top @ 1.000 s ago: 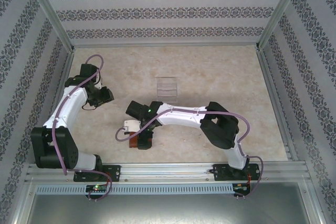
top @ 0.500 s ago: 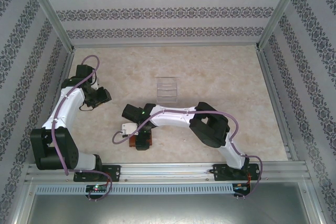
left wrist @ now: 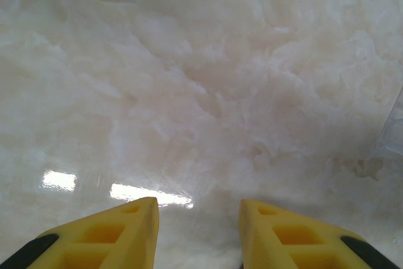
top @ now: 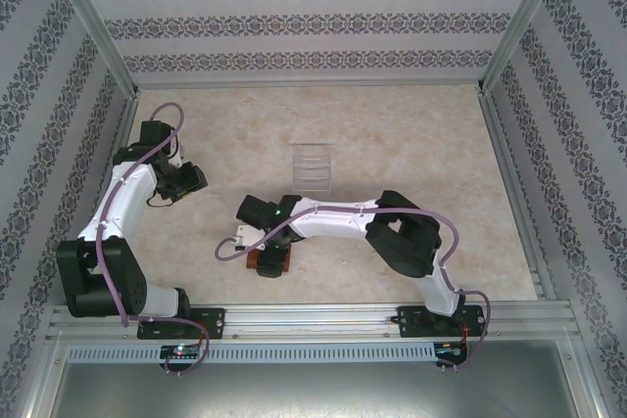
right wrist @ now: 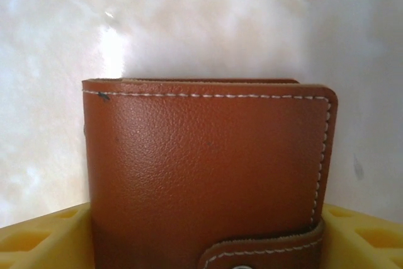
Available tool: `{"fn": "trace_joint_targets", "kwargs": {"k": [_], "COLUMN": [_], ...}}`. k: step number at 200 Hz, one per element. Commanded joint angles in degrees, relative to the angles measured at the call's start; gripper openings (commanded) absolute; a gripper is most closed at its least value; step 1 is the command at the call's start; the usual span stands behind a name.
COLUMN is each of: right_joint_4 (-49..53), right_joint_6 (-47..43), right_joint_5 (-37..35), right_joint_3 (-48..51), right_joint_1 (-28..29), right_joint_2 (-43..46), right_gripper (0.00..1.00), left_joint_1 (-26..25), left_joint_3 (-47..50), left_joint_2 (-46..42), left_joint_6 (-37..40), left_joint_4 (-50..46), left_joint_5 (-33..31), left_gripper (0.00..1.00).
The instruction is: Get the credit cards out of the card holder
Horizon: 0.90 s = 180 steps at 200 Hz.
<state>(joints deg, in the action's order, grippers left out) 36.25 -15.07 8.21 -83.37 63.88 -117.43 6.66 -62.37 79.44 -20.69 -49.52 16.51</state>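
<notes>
Card holder between low right gripper fingers

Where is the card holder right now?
The card holder lies on the table near its front edge, left of centre; the right wrist view shows it between the right gripper's yellow fingers.

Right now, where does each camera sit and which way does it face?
Top external: above and behind the bases, looking down on the table; both arms.
Left wrist: on that wrist, faces bare table; its yellow fingers at bottom.
Right wrist: on that wrist, faces the closed card holder between its yellow fingers.
Shared: card holder, top and right wrist.
</notes>
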Motion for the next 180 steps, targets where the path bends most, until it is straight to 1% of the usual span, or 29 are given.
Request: {"fn": "trace_joint_targets", "kwargs": {"k": [1,22,35,50,65,81,103,116,131,147,180], "right_joint_4": [-1.56,-2.54,-1.05,1.44,0.81,0.31,5.49,8.42,8.87,8.21,7.35], "right_joint_6": [16.75,29.85,39.48,50.18,56.14,59.92,65.37,68.82,71.9,73.19,72.8], "right_joint_5": [-6.74,-9.4,-14.35,-18.91,-20.5,-22.93,-25.17,-24.85,-23.67,-22.2,-21.75], "right_joint_3": [2.7,6.28,7.47,8.79,11.17,12.69,10.03,8.06,7.27,6.61,6.09], "right_joint_1": [-1.21,-1.23,-1.21,-1.3,-1.35,-1.38,-2.47,-3.21,-3.77,-4.02,-4.2], "right_joint_2": [5.09,7.81,9.03,10.31,11.95,12.94,11.2,9.52,8.15,6.78,5.8], "right_gripper": [0.78,0.77,0.74,0.74,0.77,0.79,0.81,0.81,0.82,0.82,0.84], "left_joint_1": [1.14,1.25,1.33,1.34,1.4,1.41,1.43,1.43,1.39,1.43,1.37], "left_joint_3": [0.97,1.0,0.81,0.77,0.76,0.78,0.69,0.58,0.75,0.89,1.06], "left_joint_2": [0.45,0.8,1.14,1.72,2.13,2.53,3.18,3.54,3.61,3.61,4.15], "left_joint_6": [1.44,1.44,1.42,1.33,1.35,1.25,1.2,1.33,1.29,1.49,1.72], "left_joint_4": [0.56,0.56,0.59,0.52,0.55,0.67,0.88,0.88,0.87,0.9,0.69], "left_joint_5": [0.48,0.44,0.36,0.26,0.49,1.04,1.71,2.11,2.23,2.55,4.06], "left_gripper": [0.38,0.38,0.38,0.38,0.38,0.39,0.39,0.39,0.39,0.38,0.39]}}
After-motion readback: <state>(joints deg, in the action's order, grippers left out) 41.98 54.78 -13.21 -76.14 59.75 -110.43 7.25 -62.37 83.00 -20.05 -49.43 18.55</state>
